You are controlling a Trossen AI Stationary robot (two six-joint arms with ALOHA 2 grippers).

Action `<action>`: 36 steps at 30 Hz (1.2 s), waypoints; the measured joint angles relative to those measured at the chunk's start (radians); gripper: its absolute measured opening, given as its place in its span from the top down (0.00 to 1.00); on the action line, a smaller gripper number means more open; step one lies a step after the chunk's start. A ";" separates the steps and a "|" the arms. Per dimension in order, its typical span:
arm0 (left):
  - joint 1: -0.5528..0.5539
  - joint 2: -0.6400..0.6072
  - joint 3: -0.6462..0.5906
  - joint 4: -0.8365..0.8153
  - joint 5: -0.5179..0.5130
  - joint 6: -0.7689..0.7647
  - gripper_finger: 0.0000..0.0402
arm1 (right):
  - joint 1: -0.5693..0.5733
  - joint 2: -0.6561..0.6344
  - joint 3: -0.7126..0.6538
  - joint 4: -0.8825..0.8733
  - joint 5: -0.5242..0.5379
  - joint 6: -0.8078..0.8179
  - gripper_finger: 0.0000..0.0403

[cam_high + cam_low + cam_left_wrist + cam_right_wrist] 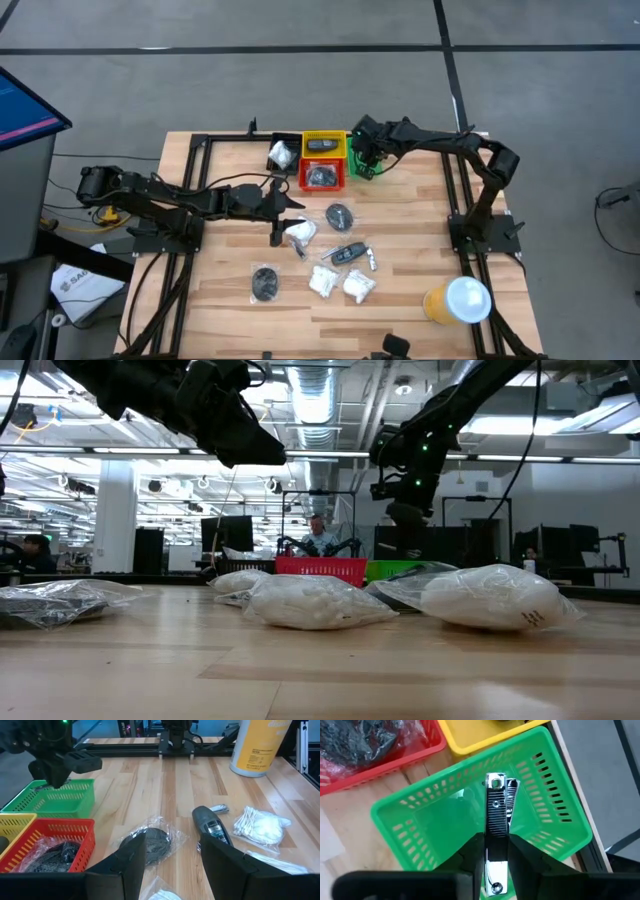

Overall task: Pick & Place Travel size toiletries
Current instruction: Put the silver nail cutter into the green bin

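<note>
My right gripper (490, 865) hangs over the green bin (440, 820) at the table's far side, shut on a silvery nail clipper (496, 815). Near the table's middle my left gripper (172, 865) stands open above the table, with nothing between its fingers. Below and beyond it lie a dark round disc in a clear packet (152, 842), a black oblong piece (210, 825), a little silvery tube (219, 809) and a packet of cotton swabs (260, 825). More white packets (340, 284) and another disc (265, 283) lie nearer the table's front. My right gripper pinches the nail clipper's near end (496, 857) between its two fingers, which lie along it. The fingers point steeply down. The clipper sticks out past the fingertips, lifted clear above the inside of the green bin.
The red bin (322, 176) with a dark packet, the yellow bin (324, 143) and the black bin (283, 152) stand in a cluster beside the green bin. A large orange cup with a white lid (457, 300) stands at the front right. Black frame rails run along the table's sides.
</note>
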 joint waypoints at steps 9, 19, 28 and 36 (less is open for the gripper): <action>0.000 0.000 0.000 0.000 0.000 0.000 0.56 | 0.006 0.000 0.000 0.017 0.001 0.000 0.72; 0.000 0.000 0.000 -0.001 0.000 0.000 0.56 | 0.054 -0.049 0.000 -0.010 -0.181 0.048 0.65; 0.000 0.000 0.000 -0.009 0.000 0.000 0.56 | 0.219 -0.064 0.000 -0.171 -0.214 0.091 0.64; 0.000 0.000 0.000 -0.012 0.000 -0.001 0.56 | 0.360 -0.064 0.000 -0.228 -0.215 0.219 0.66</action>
